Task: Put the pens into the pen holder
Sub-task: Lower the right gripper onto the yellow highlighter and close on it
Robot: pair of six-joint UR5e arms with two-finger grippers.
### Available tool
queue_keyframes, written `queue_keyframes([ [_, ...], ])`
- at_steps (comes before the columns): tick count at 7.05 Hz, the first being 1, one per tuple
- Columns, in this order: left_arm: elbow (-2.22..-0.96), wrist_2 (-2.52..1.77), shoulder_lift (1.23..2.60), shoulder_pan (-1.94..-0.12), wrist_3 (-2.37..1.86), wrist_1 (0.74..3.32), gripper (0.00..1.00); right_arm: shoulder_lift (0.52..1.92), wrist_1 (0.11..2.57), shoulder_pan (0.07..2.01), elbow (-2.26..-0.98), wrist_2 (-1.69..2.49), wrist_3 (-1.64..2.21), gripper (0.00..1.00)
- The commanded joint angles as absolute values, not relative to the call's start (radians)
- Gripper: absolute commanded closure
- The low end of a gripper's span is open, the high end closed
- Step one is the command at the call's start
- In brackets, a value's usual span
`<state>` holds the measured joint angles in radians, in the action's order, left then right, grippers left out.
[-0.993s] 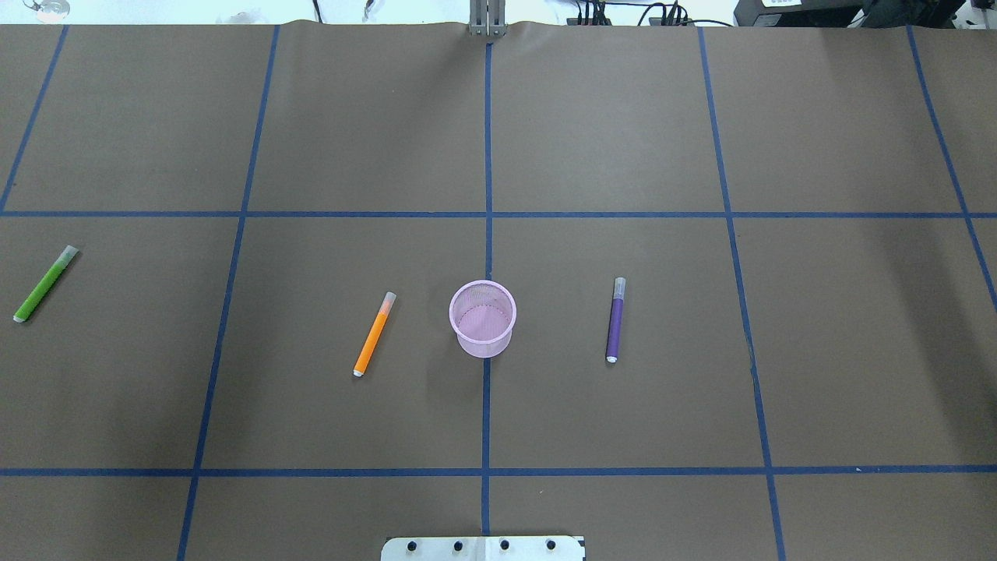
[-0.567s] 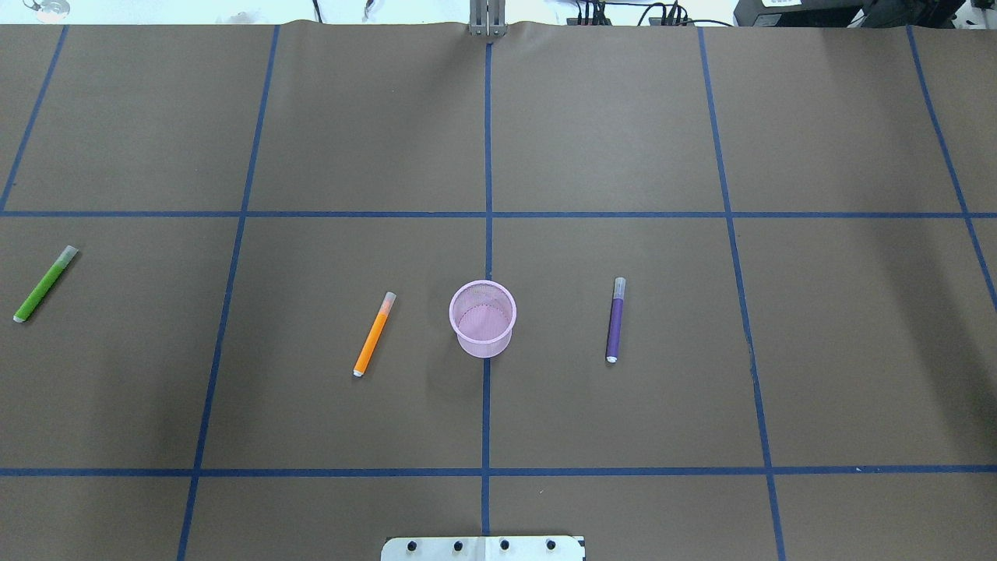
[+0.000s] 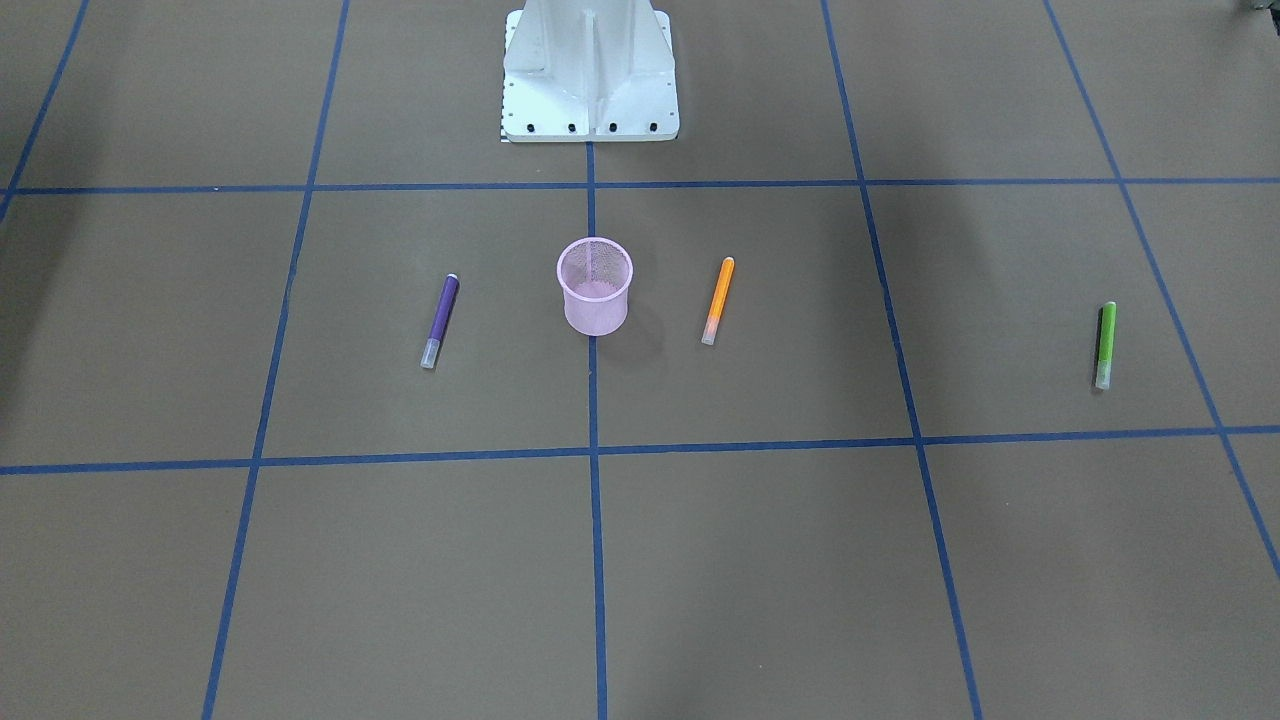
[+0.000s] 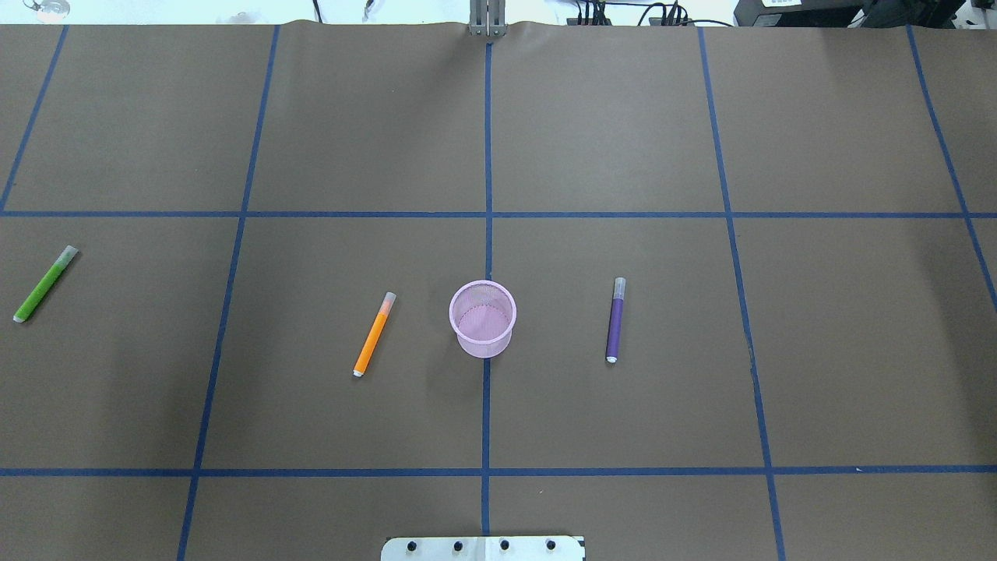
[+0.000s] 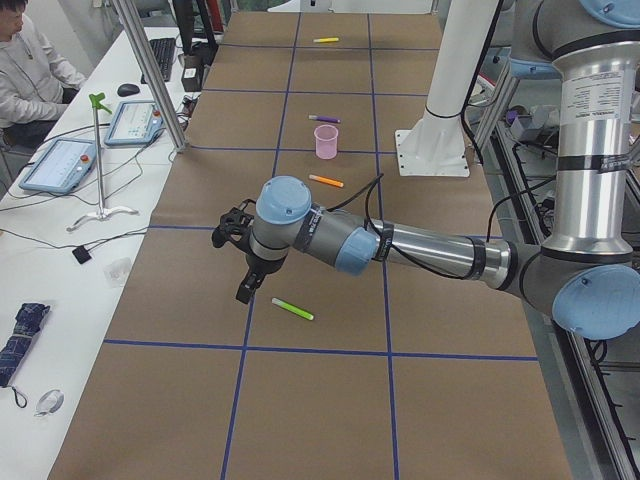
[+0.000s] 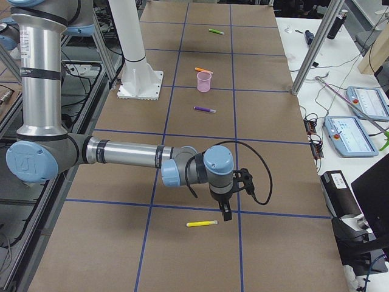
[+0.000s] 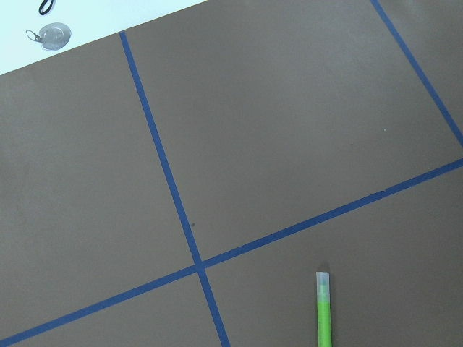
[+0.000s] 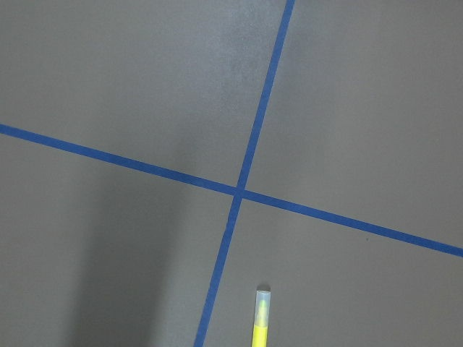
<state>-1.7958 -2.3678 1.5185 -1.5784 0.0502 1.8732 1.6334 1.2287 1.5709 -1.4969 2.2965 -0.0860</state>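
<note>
Pink wire-mesh cylindrical cup (image 4: 482,318) is stood upright mid-table, only its mesh floor seen inside. Orange marker pen (image 4: 375,335) is laid left of it, purple pen (image 4: 615,320) right, green pen (image 4: 46,284) far left, and yellow pen (image 6: 202,224) near the right gripper (image 6: 226,214). How far it and the left gripper (image 5: 243,288) are spread cannot be told.

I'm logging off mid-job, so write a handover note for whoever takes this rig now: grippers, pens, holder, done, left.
Left gripper hangs above the table near the green marker pen; open or shut, cannot tell.
Right gripper hangs near the yellow marker pen; cannot tell either.
The pink wire-mesh pen holder stands upright mid-table, empty.
The orange marker pen lies at its left, the purple marker pen at its right, both apart from it.
Done: no pen collected. Left: all four.
</note>
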Motion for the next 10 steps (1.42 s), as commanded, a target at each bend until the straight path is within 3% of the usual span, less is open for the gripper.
queue_keyframes([
  [1,-1.796,-2.368,1.517,-1.578,0.048,1.884,0.0,1.635,0.948,1.501,-1.309,2.307,0.096,0.01],
  [4,-1.798,-2.368,1.517,-1.578,0.04,1.887,0.0,1.652,0.858,1.391,-1.25,2.28,0.186,0.05],
  [6,-1.799,-2.368,1.519,-1.578,0.022,1.887,0.0,1.652,0.861,1.356,-1.247,2.241,0.187,0.2],
  [7,-1.801,-2.368,1.519,-1.578,0.011,1.887,0.0,1.652,0.859,1.35,-1.246,2.246,0.187,0.34],
  [10,-1.798,-2.368,1.519,-1.578,0.011,1.887,0.0,1.652,0.861,1.333,-1.235,2.244,0.187,0.37],
])
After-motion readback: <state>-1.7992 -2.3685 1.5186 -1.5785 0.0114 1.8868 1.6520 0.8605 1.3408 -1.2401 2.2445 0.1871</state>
